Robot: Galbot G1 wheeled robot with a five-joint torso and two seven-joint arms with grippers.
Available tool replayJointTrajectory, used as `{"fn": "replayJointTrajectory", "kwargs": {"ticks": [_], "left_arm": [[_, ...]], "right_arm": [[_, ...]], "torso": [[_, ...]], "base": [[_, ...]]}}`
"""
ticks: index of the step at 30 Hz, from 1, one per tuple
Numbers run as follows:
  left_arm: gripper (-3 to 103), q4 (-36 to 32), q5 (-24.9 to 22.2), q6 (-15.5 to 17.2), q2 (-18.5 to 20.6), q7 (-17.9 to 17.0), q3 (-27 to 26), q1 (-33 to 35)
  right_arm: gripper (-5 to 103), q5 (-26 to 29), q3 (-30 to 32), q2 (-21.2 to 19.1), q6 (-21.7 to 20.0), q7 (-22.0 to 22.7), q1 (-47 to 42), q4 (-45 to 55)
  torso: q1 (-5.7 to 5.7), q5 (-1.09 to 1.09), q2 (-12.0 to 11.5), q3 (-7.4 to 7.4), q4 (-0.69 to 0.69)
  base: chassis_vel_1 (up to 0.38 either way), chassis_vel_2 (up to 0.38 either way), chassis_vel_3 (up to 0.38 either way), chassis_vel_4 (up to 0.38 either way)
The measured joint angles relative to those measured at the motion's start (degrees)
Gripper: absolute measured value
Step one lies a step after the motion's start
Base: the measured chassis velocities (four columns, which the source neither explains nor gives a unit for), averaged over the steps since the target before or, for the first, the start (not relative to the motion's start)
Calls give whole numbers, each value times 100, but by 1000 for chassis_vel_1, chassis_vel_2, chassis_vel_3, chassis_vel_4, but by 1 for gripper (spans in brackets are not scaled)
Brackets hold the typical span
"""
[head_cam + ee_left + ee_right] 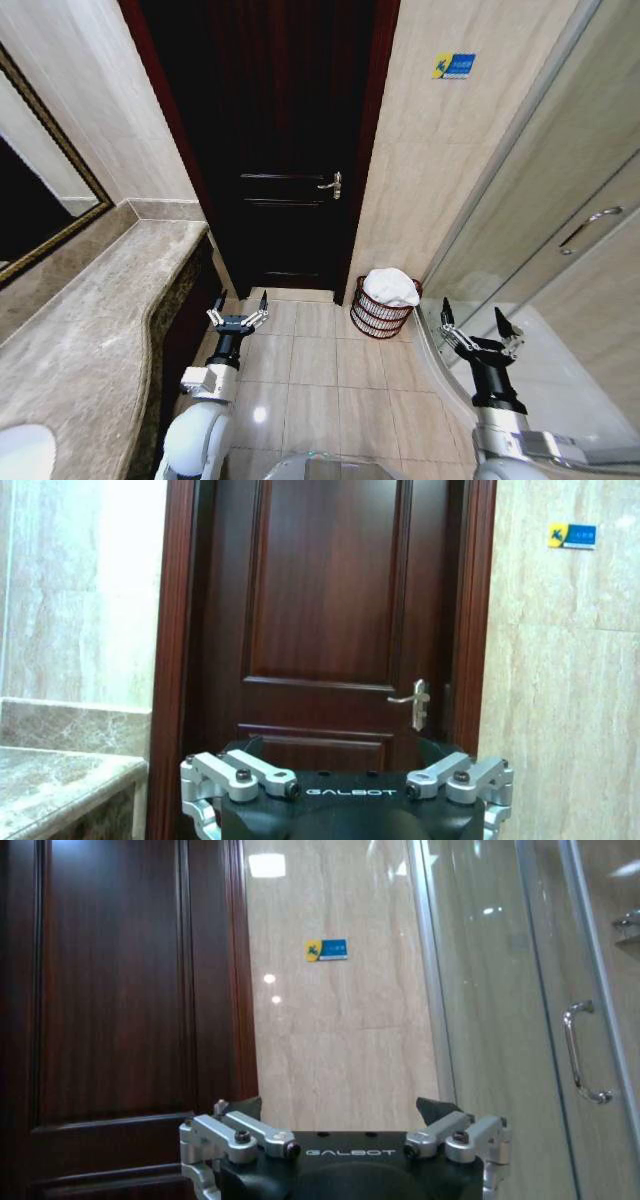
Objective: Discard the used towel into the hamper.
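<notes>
The towel (391,286), white and bunched, lies heaped in the hamper (381,316), rising above its rim. The hamper stands on the tiled floor (322,372) at the far right, against the beige wall, just right of the dark wooden door (285,140) and just left of the curved glass shower enclosure (530,240). The door is shut, its metal lever handle (331,184) on its right side, and a small blue and yellow sign (454,65) sits high on the wall above the hamper. Along the left runs a marble counter (90,330) with a framed mirror (35,190) above it and the edge of a white basin (22,452) at the near corner. The left tool (238,318) is held high over the floor beside the counter's front, fingers spread apart and holding nothing, well apart from the hamper. The right tool (481,327) hovers in front of the shower glass, just right of and nearer than the hamper, its fingers also spread and empty. Open floor tiles lie between both tools and the hamper. In the right wrist view the shower door's metal pull handle (583,1054) shows on the glass.
</notes>
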Motion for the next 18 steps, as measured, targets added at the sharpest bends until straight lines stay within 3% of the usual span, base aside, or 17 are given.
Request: {"fn": "replayJointTrajectory", "kwargs": {"ticks": [18], "left_arm": [[100, 0, 0, 0, 0, -1, 0, 1]], "right_arm": [[100, 0, 0, 0, 0, 0, -1, 0]], "torso": [[-1, 0, 2, 0, 0]], "base": [[0, 0, 0, 0]]}}
